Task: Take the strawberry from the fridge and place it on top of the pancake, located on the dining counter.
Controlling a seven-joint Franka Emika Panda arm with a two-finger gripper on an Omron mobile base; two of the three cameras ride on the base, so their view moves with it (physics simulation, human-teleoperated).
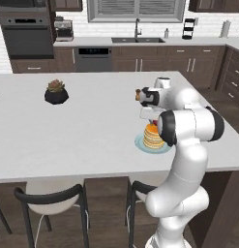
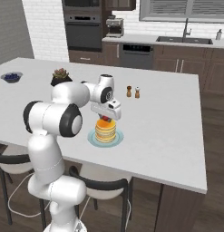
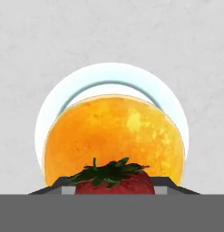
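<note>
In the hand view the red strawberry [image 3: 114,182] with its green leaves sits between the two dark tips of my gripper [image 3: 114,189], which is shut on it. Straight beneath lies the pancake [image 3: 113,136], its orange syrup top facing me, on a pale blue-green plate [image 3: 54,106]. From the base views the gripper [image 2: 108,117] hangs just above the pancake stack [image 2: 105,130] near the front of the white dining counter [image 2: 168,118]. The arm partly covers the pancake [image 1: 153,136] in the left base view. The fridge is out of view.
A black pot with a plant [image 1: 56,92] stands on the counter to the left. Two small shakers [image 2: 133,92] stand behind the plate, and a grey bowl [image 2: 12,77] of blueberries lies at the far left. Black-backed stools [image 1: 53,193] line the near edge.
</note>
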